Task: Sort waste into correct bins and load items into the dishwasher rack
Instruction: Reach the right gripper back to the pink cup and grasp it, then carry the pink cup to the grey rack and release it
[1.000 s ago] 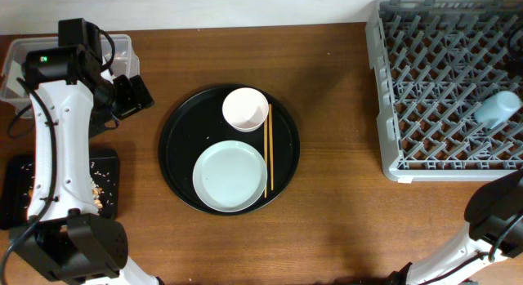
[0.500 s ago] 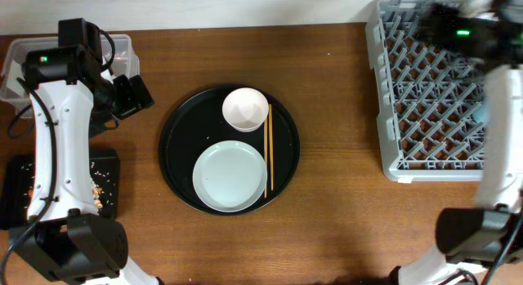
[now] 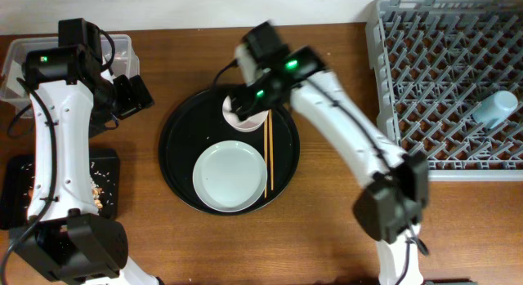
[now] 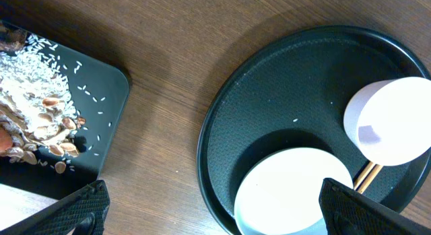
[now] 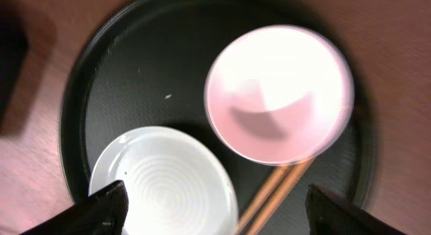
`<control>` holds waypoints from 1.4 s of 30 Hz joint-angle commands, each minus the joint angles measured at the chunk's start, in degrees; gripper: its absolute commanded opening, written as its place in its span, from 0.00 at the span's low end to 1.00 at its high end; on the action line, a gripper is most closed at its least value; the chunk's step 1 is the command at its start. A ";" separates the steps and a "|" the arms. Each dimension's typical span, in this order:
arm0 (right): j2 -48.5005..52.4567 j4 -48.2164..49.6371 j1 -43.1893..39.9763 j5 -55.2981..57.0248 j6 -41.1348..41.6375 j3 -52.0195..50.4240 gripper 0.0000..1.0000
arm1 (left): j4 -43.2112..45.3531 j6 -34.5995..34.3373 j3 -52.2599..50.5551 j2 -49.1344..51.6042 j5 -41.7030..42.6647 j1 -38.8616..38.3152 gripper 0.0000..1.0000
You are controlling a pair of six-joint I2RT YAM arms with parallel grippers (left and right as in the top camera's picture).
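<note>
Right tool (image 5: 219,211) swung in, above bowl (image 5: 279,93) (spread)

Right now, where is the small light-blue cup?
In the overhead view, the light-blue cup lies inside the grey dishwasher rack on the far right, near the rack's right edge, far from the round black tray.

R arm (image 3: 343,126) lies across the bench (image 3: 212,244) btw round black tray (image 3: 173,154) and rack (image 3: 441,89), so this gap is blocked from above. Its end effector (image 3: 245,104) hangs over the bowl (image 5: 279,93), fingers wide apart. Plate (image 3: 230,177) and chopsticks (image 3: 268,158) are uncovered, approx. touching. Bench strip left of the tray is free, w/ L arm (image 3: 57,146) beside it.
</note>
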 commanded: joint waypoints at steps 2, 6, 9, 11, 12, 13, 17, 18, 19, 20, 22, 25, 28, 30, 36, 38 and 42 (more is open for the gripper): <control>5.81 3.87 3.02 0.52 -0.44 0.17 0.82 | -0.04 -0.57 -0.09 -0.09 -0.61 -0.15 0.99; 8.96 7.76 4.48 2.60 -0.44 0.17 0.81 | -0.04 -0.57 -0.09 -0.09 -0.61 -0.15 0.99; 10.71 10.14 4.87 4.98 -0.44 0.17 0.81 | -0.04 -0.57 -0.09 -0.09 -0.61 -0.15 0.99; 11.98 11.50 4.85 5.07 -0.42 0.17 0.80 | -0.04 -0.57 -0.09 -0.09 -0.61 -0.15 0.99; 12.52 11.96 4.87 5.09 -0.39 0.17 0.78 | -0.04 -0.57 -0.09 -0.09 -0.61 -0.15 0.99; 13.31 12.46 4.87 5.09 0.04 0.13 0.76 | -0.04 -0.57 -0.09 -0.09 -0.61 -0.15 0.99; 15.21 13.75 4.96 5.11 1.11 0.11 0.75 | -0.04 -0.57 -0.09 -0.09 -0.61 -0.15 0.99; 15.41 13.94 5.09 5.14 1.11 0.11 0.75 | -0.04 -0.57 -0.09 -0.09 -0.61 -0.15 0.99; 15.78 14.16 5.11 5.57 1.11 0.11 0.73 | -0.04 -0.57 -0.09 -0.09 -0.61 -0.15 0.99; 15.98 14.25 5.20 5.90 1.11 0.11 0.72 | -0.04 -0.57 -0.09 -0.09 -0.61 -0.15 0.99; 16.41 14.29 5.27 5.95 1.11 0.09 0.65 | -0.04 -0.57 -0.09 -0.09 -0.61 -0.15 0.99; 17.05 14.29 5.25 5.97 1.11 0.09 0.57 | -0.04 -0.57 -0.09 -0.09 -0.61 -0.15 0.99; 17.03 14.67 5.25 5.95 1.14 0.09 0.41 | -0.04 -0.57 -0.09 -0.09 -0.61 -0.15 0.99; 16.96 14.67 5.25 5.95 1.11 0.42 0.33 | -0.04 -0.57 -0.09 -0.09 -0.61 -0.15 0.99; 16.92 10.95 5.25 5.92 1.14 5.31 0.09 | -0.04 -0.57 -0.09 -0.09 -0.61 -0.15 0.99; 16.92 8.68 5.25 5.88 1.14 8.15 0.04 | -0.04 -0.57 -0.09 -0.09 -0.61 -0.15 0.99; 16.92 2.45 5.25 5.46 1.14 15.91 0.04 | -0.04 -0.57 -0.09 -0.09 -0.61 -0.15 0.99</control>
